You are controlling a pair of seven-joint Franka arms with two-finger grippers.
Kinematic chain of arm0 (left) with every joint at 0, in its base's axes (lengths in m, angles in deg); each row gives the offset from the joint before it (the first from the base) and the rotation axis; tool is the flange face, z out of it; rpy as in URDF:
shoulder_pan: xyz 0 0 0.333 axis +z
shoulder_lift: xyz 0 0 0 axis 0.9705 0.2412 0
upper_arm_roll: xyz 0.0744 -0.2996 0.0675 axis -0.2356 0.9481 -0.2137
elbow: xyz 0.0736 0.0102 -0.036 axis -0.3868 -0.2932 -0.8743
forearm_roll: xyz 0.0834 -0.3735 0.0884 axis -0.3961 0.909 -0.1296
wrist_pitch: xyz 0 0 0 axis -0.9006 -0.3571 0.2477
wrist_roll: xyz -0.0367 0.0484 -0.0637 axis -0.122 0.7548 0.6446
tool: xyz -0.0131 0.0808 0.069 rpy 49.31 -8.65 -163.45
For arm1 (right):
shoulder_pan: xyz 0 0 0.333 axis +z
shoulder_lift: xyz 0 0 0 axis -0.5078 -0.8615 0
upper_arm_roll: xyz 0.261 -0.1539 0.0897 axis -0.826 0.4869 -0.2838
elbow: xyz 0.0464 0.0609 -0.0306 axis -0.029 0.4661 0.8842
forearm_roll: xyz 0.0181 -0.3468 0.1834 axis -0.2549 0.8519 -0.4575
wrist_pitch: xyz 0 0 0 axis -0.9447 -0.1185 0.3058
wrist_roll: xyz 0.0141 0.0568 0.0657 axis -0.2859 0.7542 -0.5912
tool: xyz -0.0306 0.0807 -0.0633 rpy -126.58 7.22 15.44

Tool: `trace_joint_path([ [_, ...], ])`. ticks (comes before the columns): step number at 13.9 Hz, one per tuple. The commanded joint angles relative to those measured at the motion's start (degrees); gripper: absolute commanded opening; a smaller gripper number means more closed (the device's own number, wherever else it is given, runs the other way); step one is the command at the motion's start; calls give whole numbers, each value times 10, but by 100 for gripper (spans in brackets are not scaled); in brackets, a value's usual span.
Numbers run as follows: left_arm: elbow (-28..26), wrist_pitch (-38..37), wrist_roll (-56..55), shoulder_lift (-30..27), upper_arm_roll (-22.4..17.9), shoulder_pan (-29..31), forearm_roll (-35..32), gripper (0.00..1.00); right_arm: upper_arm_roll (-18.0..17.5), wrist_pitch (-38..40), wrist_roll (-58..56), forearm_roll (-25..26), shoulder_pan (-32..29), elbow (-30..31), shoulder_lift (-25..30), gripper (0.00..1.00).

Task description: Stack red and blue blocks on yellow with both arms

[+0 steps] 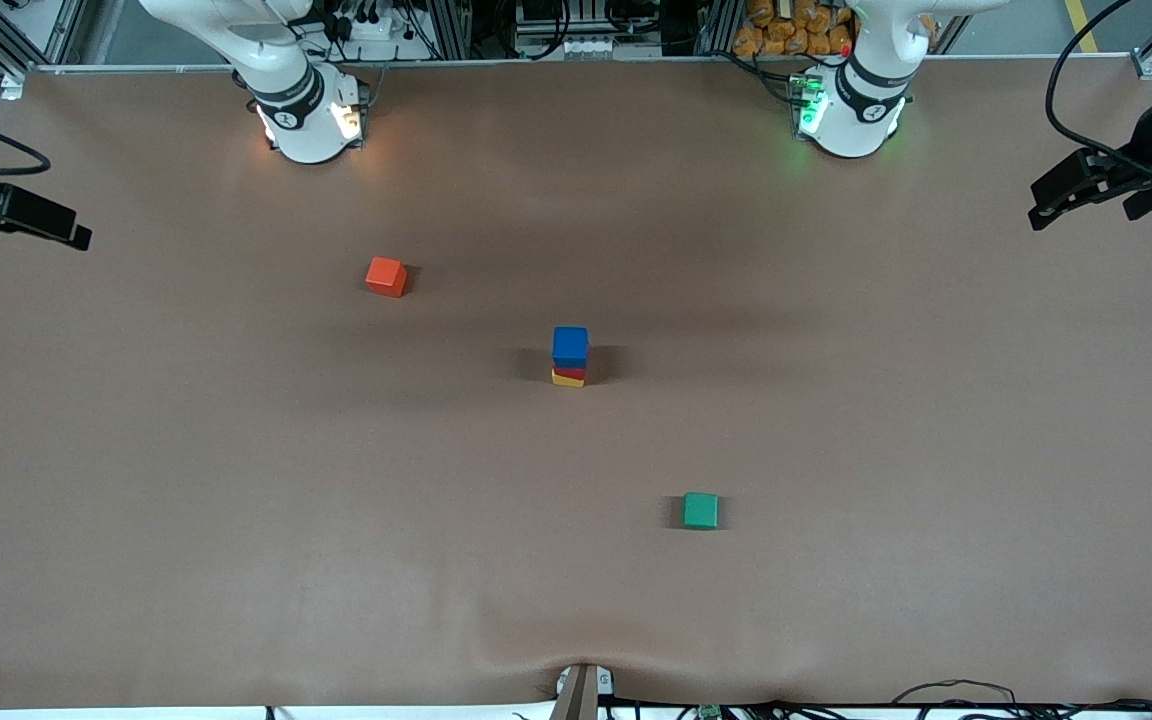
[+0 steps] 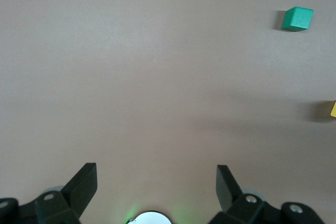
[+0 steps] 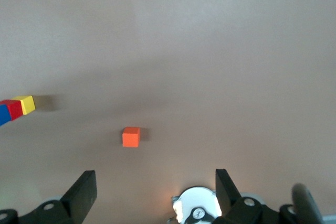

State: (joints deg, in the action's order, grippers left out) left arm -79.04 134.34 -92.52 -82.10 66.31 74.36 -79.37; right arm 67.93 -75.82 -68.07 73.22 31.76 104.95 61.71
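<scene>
Your stack stands mid-bench: blue block (image 1: pixel 570 345) on red block (image 1: pixel 570 372) on yellow block (image 1: pixel 566 380). Small, rigid, probably light cubes; pinch opposite flat faces. Left end effector (image 2: pixel 156 182) and right end effector (image 3: pixel 156 184) both released, empty, parked over bench ends.

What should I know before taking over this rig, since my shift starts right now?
Left end effector: open, empty, raised at its own end of the table, waiting.
Right end effector: open, empty, raised at its end, waiting.
Stack at mid-table: small matte deep blue cube on top, crimson red cube in the middle, bright yellow cube on the brown table.
Orange-red cube and green cube lie apart, unused.
Done: both cubes stacked on yellow.
Left: nothing apparent.
</scene>
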Motion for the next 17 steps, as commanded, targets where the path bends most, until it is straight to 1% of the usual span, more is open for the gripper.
trace_joint_path([
  [1, -5, 6, 8, -7, 1, 4, -1, 100, -2, -74, -30, 13, 2, 164, 106, 100],
  [3, -5, 6, 8, -7, 1, 4, -1, 100, -4, -127, -33, 26, 5, 253, 165, 100],
  [4, -5, 6, 8, -7, 1, 4, -1, 100, -4, -145, -34, 26, 5, 281, 185, 100],
  [5, -5, 6, 8, -7, 1, 4, -1, 100, -5, -147, -34, 27, 5, 288, 187, 100],
  [7, -4, 6, 8, -7, 1, 4, -1, 100, -5, -147, -42, 34, 5, 286, 187, 100],
  [9, -4, 6, 8, -8, 0, 4, -1, 100, -5, -148, -76, 56, 4, 272, 182, 100],
  [14, -4, 6, 8, -10, -6, 4, -1, 100, -3, -147, -89, 60, 3, 203, 145, 100],
  [17, 6, 6, 8, -8, -10, 4, -1, 100, -3, -148, -88, 50, 4, 190, 134, 100],
])
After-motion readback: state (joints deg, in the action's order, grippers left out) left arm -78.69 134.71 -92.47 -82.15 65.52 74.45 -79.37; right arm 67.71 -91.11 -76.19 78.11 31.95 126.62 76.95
